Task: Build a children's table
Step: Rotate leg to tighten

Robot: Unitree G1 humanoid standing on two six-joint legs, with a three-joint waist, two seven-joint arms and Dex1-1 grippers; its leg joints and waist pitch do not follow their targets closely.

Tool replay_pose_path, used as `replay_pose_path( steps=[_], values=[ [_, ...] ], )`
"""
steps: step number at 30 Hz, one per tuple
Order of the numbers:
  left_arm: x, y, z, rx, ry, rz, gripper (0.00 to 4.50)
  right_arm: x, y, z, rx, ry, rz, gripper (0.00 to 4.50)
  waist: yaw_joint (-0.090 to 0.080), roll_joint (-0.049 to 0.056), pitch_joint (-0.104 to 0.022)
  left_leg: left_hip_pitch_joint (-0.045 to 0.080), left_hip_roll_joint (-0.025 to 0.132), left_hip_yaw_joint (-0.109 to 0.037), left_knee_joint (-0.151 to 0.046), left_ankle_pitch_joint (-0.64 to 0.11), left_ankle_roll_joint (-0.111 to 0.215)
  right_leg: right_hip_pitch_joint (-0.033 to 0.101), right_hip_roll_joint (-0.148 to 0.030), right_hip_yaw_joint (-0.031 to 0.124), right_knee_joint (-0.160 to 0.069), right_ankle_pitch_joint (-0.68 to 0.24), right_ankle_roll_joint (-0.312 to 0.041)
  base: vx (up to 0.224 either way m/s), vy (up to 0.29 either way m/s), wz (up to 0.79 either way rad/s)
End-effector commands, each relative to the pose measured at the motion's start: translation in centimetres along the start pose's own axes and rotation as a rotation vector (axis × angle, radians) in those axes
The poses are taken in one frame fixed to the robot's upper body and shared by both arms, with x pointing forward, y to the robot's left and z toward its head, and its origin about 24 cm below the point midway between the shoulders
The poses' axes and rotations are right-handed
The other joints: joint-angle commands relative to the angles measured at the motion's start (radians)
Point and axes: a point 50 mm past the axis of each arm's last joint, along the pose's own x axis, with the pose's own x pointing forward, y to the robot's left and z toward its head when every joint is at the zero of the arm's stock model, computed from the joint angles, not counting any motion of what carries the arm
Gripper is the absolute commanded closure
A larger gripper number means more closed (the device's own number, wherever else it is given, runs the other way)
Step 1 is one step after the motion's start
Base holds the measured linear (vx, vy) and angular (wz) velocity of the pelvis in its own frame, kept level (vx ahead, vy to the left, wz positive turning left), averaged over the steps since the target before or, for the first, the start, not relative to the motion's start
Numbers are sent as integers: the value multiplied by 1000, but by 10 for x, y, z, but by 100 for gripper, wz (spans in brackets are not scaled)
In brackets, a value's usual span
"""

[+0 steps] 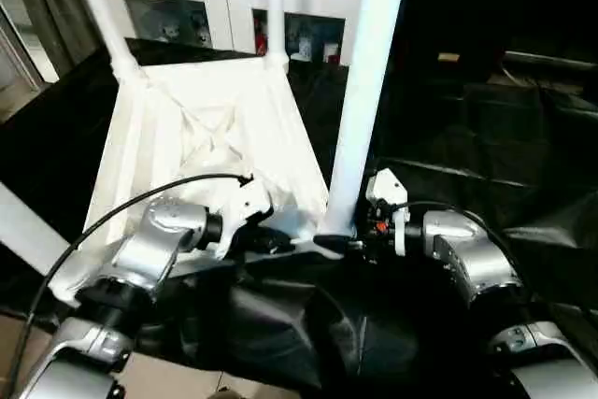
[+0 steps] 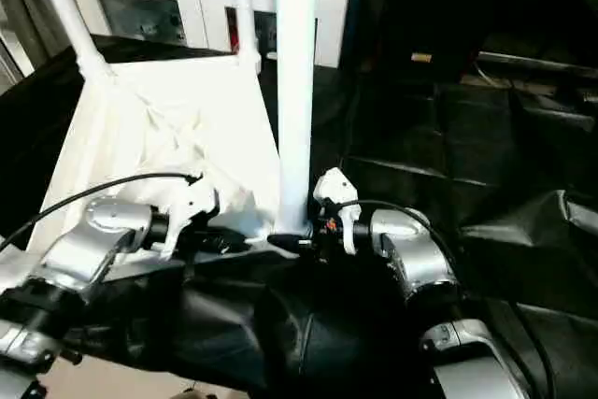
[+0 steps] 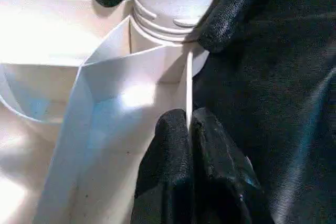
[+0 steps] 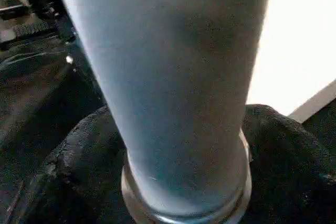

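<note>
Right gripper (image 2: 313, 235): fingers (image 4: 79, 166) spread wide around the base of a long white tapered tube leg (image 1: 360, 100) (upright). Left gripper (image 3: 189, 129): fingers pinched on the rim of the upturned white plastic tabletop (image 1: 201, 133), near the black-draped counter's (image 1: 467, 137) front edge.

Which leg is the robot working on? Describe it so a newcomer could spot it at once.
On the black-draped work table lies the white tabletop, upside down with legs standing up from its corners. The one meant is the leg at the near corner, between the two silver forearms. Unlike the thinner-looking legs at the far corners, it looms thick and has the right gripper around its base.
</note>
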Motion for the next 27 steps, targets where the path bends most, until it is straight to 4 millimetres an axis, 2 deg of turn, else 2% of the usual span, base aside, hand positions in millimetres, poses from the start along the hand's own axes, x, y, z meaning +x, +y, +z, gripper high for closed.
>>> replay_pose_path(
  steps=[1,4,6,10,11,13,15,17,18,20,21,22,24,25,26,27],
  values=[
    [6,-7,9,33,-39,-77,450,0,3,-6,16,26,30,93,0,-11,-64,11,21,3,-60,-221,46,50,-39,29,-63,-141,-264,0,0,0],
    [6,-7,10,29,-47,-61,450,2,5,-7,21,22,40,97,1,-11,-65,13,21,3,-59,-213,42,49,-40,30,-63,-143,-259,0,0,0],
    [7,-7,10,24,-54,-50,450,5,7,-8,38,11,41,133,1,-13,-67,11,20,3,-58,-194,49,50,-40,30,-59,-119,-260,0,0,0],
    [9,-7,10,16,-63,-27,450,10,8,-11,63,-5,1,152,1,-12,-67,11,20,3,-56,-176,55,50,-38,29,-57,-92,-266,0,0,0],
    [10,-6,11,12,-65,-9,450,11,7,-11,68,-9,-24,173,1,-11,-66,11,20,3,-57,-187,52,49,-38,29,-59,-106,-263,0,0,0],
    [13,3,12,-15,-73,93,450,16,4,-15,94,-12,-134,176,-1,-10,-63,11,18,2,-60,-210,40,48,-40,30,-63,-144,-253,0,0,0],
    [15,9,13,-32,-79,159,450,21,2,-19,116,-7,-210,180,-9,-11,-57,15,16,-1,-67,-272,9,46,-42,32,-78,-265,-220,0,0,0],
    [18,13,15,-42,-85,208,450,24,2,-22,140,-5,-258,184,-9,-12,-57,17,15,-3,-69,-288,-1,44,-43,33,-83,-317,-197,0,0,0],
    [20,17,17,-53,-90,251,450,28,2,-24,155,-2,-299,184,-10,-9,-57,20,15,-4,-70,-300,-8,40,-42,34,-86,-330,-189,0,0,0],
    [29,24,23,-82,-108,351,450,40,4,-29,198,0,-401,184,-6,-2,-59,20,14,-7,-70,-304,-16,41,-43,34,-85,-334,-182,0,0,0],
    [34,28,27,-99,-118,403,450,47,5,-30,229,1,-462,184,-10,-3,-56,19,12,-4,-70,-304,-19,36,-39,35,-89,-327,-179,0,0,0],
    [39,31,31,-107,-124,438,450,53,5,-30,250,-1,-506,184,-7,3,-57,23,11,-6,-71,-315,-25,36,-40,34,-89,-340,-177,0,0,0],
    [48,33,38,-117,-137,490,450,63,6,-28,290,-4,-583,184,-7,7,-59,21,9,-7,-71,-322,-30,37,-40,33,-91,-345,-169,0,0,0],
    [52,33,41,-119,-145,497,450,67,7,-26,295,-8,-594,184,-7,7,-59,23,10,-7,-71,-330,-30,35,-39,33,-92,-344,-170,0,0,0],
    [54,33,43,-121,-150,501,450,70,7,-24,297,-9,-600,184,-6,2,-62,21,8,-6,-70,-325,-22,39,-40,33,-92,-332,-168,0,0,0],
    [62,29,47,-104,-149,479,450,75,8,-20,267,-15,-587,184,-5,9,-62,18,8,-6,-69,-319,-14,39,-39,34,-91,-310,-170,0,0,0]
  ],
)
